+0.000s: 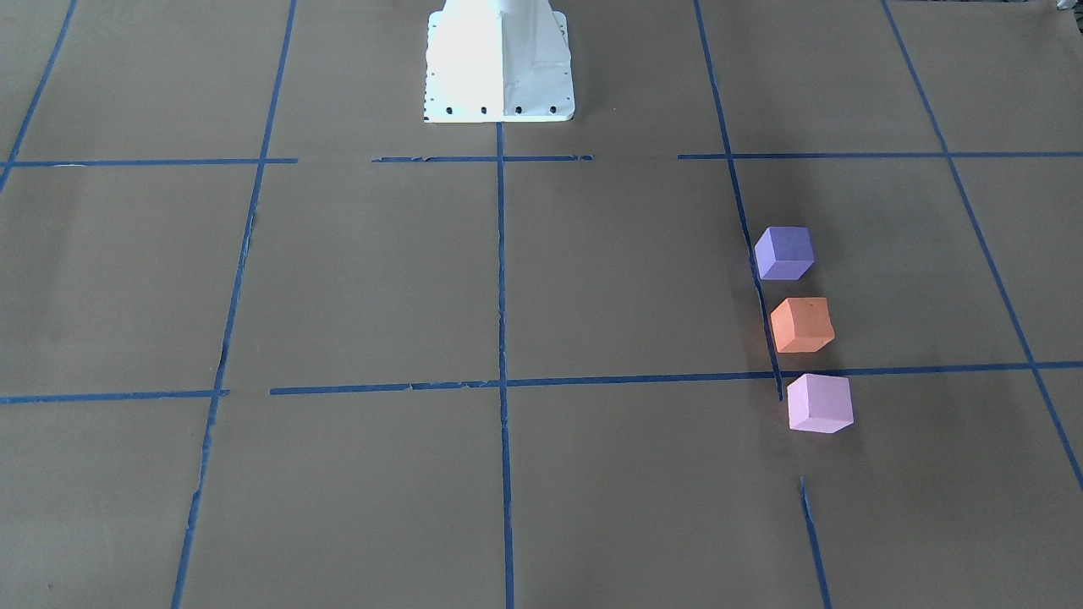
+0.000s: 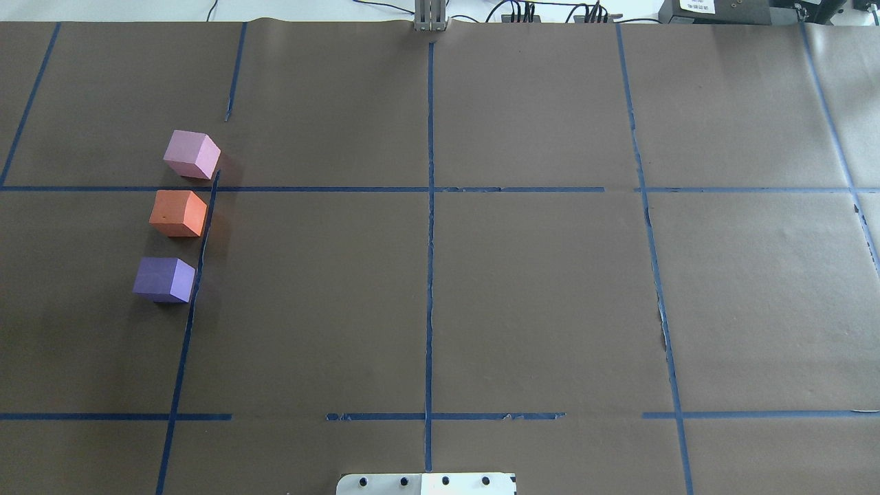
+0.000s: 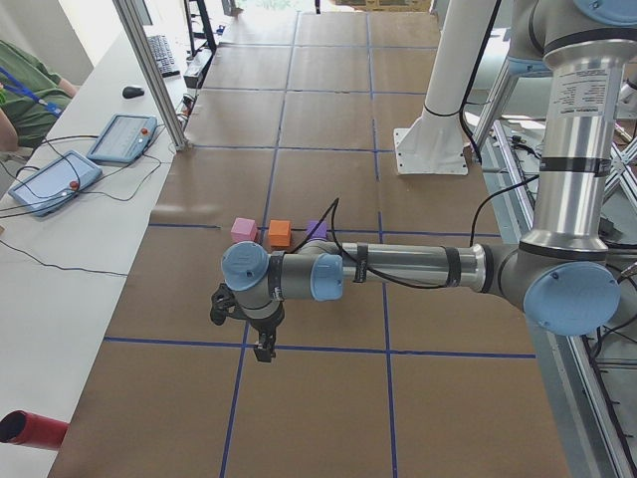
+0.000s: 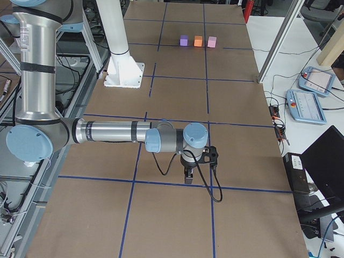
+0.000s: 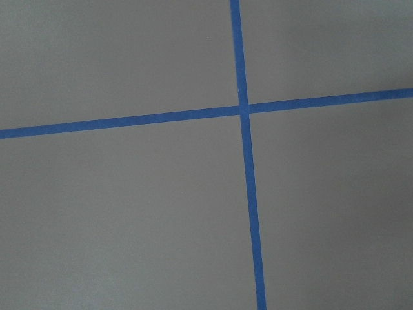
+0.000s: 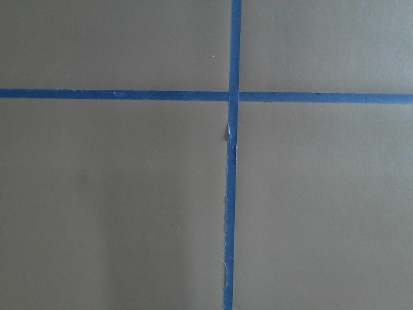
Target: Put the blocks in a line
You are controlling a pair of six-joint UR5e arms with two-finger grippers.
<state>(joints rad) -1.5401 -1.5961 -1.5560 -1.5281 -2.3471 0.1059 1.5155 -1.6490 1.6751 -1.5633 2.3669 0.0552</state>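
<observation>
Purple block point(image 2: 165, 279), orange block point(image 2: 178, 214) & pink block point(image 2: 192, 155) sat lined up, task looked done; left gripper point(image 3: 261, 349) & right gripper point(image 4: 188, 176) far off, couldn't tell finger state.

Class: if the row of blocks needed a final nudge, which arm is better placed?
Probably left: the blocks lie on the robot's left side, near the left gripper; the right gripper is far off.

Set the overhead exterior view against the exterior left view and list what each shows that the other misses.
Only overhead: a labelled black box at the table's far edge. Only exterior left: the left arm, the left gripper hanging over the paper, two pendants and a person. Both: the pink block, orange block and violet block in one line beside blue tape.
</observation>
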